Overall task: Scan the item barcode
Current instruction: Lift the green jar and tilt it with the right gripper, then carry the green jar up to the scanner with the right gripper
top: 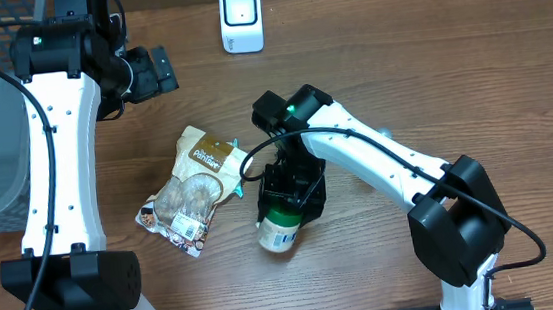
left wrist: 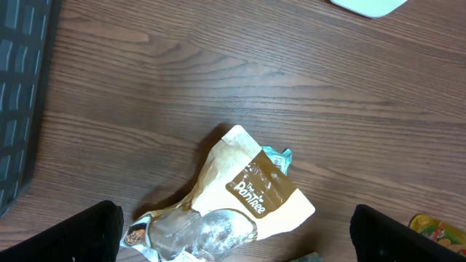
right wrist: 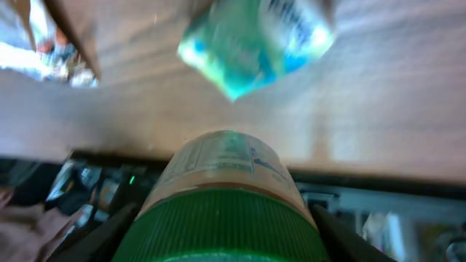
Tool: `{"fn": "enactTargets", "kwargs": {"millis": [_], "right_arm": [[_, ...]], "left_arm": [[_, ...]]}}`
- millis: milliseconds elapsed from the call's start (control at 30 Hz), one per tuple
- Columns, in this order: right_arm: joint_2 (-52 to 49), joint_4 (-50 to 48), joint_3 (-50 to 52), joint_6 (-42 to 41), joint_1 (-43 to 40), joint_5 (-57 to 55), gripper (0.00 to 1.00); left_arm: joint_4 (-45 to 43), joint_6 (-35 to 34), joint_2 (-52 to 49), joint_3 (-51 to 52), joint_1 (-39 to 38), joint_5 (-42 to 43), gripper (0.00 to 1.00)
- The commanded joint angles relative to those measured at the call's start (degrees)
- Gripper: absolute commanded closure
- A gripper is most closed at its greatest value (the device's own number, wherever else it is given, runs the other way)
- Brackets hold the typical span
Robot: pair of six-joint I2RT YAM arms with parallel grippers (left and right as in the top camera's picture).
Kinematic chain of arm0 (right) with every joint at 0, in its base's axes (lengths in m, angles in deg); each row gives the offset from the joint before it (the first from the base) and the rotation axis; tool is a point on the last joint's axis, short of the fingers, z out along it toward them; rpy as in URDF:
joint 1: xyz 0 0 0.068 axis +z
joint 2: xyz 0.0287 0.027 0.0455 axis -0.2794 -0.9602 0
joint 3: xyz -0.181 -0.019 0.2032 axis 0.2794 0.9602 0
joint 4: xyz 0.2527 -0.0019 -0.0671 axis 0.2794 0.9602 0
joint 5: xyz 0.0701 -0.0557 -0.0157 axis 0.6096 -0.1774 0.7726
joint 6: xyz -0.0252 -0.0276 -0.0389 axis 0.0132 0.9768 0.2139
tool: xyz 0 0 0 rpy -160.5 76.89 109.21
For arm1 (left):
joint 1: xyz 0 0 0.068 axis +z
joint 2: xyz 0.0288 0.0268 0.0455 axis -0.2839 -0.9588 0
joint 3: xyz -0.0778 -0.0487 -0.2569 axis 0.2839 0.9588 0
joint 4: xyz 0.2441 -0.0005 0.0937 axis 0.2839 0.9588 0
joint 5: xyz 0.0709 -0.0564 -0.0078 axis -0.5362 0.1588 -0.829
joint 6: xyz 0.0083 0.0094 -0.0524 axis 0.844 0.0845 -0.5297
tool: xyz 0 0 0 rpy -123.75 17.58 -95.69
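At the front of the wooden desk (top: 470,68), the green-lidded, white-labelled plastic jar (top: 279,233), clasped at its lid by the right gripper (top: 289,200), could be levered loose; the left gripper (top: 153,71) is held wide open.

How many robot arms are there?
2. The left arm stands along the left side, left claw open; the right arm reaches in from the right, right claw gripping a green-lidded bottle.

Two white robot arms with black joints, one gripper wide open, the other gripping.

The left arm (top: 61,154) stretches from its base at the near left edge straight away along the left side; its wrist turns right, and the left gripper (top: 154,72) has its jaws spread wide, holding nothing. The right arm (top: 377,156) reaches from near right towards the centre, then folds back, its right gripper (top: 292,186) pointing down, fingers (right wrist: 109,233) clamped on a jar (top: 278,233).
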Motion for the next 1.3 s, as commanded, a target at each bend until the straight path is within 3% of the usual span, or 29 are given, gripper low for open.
{"fn": "enactTargets", "kwargs": {"millis": [0, 333, 800, 867, 933, 1267], "right_arm": [[2.47, 1.4, -1.44, 0.04, 0.02, 9.99, 0.4], [2.47, 6.78, -1.44, 0.02, 0.02, 20.37, 0.4], [2.47, 8.41, -1.44, 0.02, -0.02, 22.97, 0.41], [2.47, 8.46, -1.44, 0.04, -0.02, 22.95, 0.44], [2.47, 8.63, -1.44, 0.04, -0.02, 22.95, 0.58], [2.47, 4.92, -1.42, 0.04, -0.02, 21.84, 0.57]], "left_arm": [[-0.02, -0.39, 0.0, -0.13, 0.0, 0.35, 0.0], [-0.02, -0.39, 0.0, -0.13, 0.0, 0.33, 0.0], [-0.02, -0.39, 0.0, -0.13, 0.0, 0.33, 0.0], [-0.02, -0.37, 0.0, -0.13, 0.0, 0.35, 0.0], [-0.02, -0.39, 0.0, -0.13, 0.0, 0.33, 0.0], [-0.02, -0.37, 0.0, -0.13, 0.0, 0.33, 0.0]]}}
